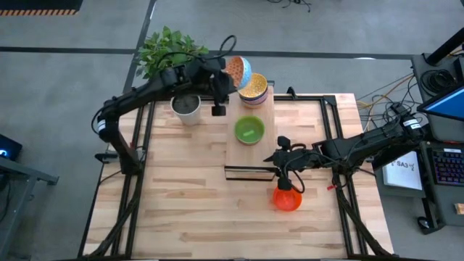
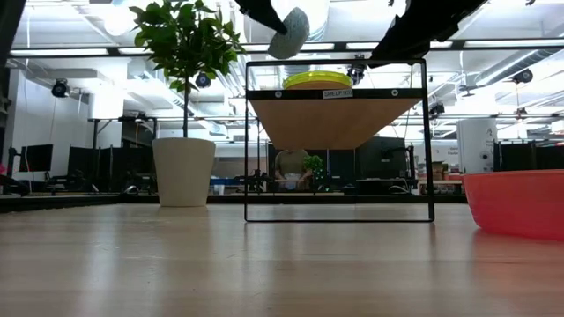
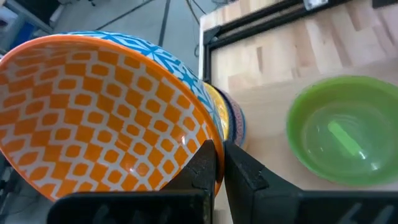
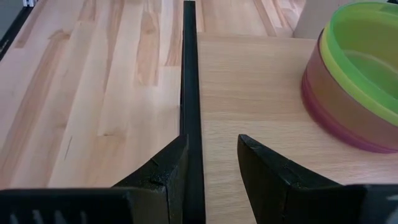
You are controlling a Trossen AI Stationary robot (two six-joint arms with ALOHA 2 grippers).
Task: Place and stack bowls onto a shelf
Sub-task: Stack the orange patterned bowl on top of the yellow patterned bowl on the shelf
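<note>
My left gripper [image 3: 219,163] is shut on a bowl [image 1: 238,70] with an orange-and-white inside and a blue patterned outside. It hangs over the far end of the pale wood shelf [image 1: 250,156], just above a yellow and blue stack of bowls [image 1: 253,88]. A stack topped by a green bowl [image 1: 249,130] rests on the middle of the shelf. A red bowl [image 1: 287,197] sits on the tabletop to the right of the shelf's near end. My right gripper [image 4: 211,168] is open and holds nothing, over the shelf's near part beside its dark frame. My left gripper pinches the orange-patterned bowl by its rim [image 3: 205,134], one finger inside the bowl and one outside. The bowl is lifted clear and tilted steeply, as the low view shows [image 2: 289,33], with the yellow and blue stack [image 3: 233,118] right under it.
A white plant pot [image 1: 186,107] with a leafy plant stands left of the shelf's far end, close under my left arm. The shelf's thin dark frame [image 4: 189,81] runs along its edges. Bare tabletop [image 1: 181,196] lies to the near left. A person [image 2: 291,167] shows beyond the table.
</note>
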